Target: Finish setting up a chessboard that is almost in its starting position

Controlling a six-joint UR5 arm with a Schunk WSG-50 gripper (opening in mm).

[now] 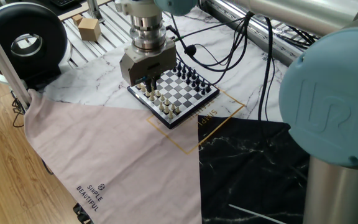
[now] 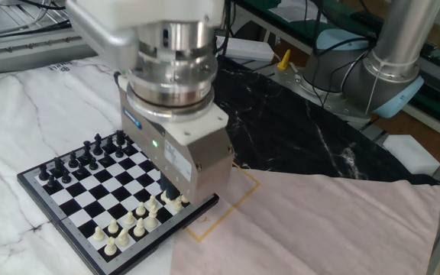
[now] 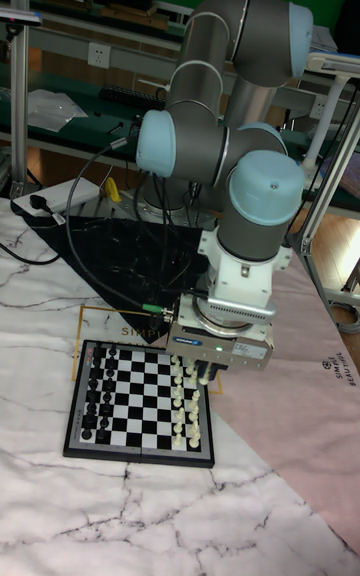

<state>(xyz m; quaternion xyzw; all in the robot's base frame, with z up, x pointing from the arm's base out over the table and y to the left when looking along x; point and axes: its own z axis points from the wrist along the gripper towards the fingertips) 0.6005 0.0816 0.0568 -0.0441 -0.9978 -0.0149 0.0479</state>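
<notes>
Dark fingertips of the grey two-finger gripper: low among cream chess pieces, grip state indiscernible. Its body hides part of the small black-and-white chessboard, lying on marble-print cloth.

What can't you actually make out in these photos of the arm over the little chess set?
- Gripper fingertips: visible, but whether they hold a piece is unclear.
- Cream pieces under it: partly covered on the chessboard.
- Piece types: too small in the tall view.
</notes>
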